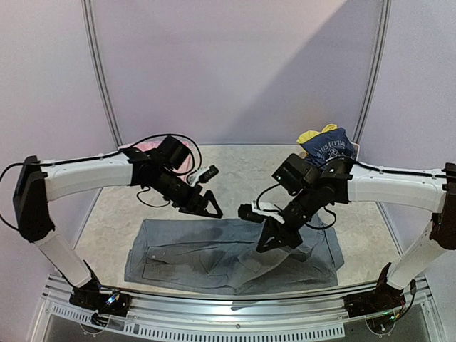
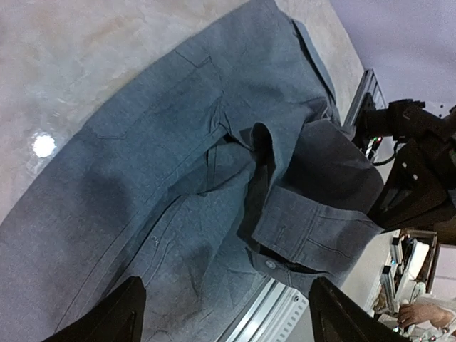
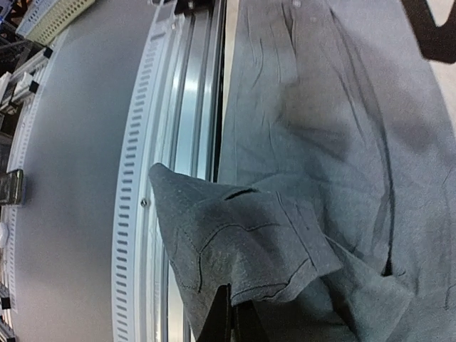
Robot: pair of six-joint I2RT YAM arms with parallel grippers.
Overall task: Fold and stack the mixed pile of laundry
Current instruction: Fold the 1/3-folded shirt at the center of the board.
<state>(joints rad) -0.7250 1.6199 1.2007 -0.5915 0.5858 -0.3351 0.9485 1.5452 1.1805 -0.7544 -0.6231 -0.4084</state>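
right gripper (image 1: 276,239) is pinching the sleeve cuff (image 3: 242,249) of the grey collared shirt (image 1: 206,253), claw clamped tight on the cloth and holding it raised over the shirt body. Looks like it's carrying the sleeve inward for a fold. left gripper (image 1: 208,205) is hovering over the shirt's left half, claw wide, gripping nothing, probably staged to pin the fabric. Shirt is lying flat along the table (image 1: 242,167) near edge. navy top (image 1: 329,148) and yellow piece (image 1: 308,135) are sitting bunched far right, well apart.
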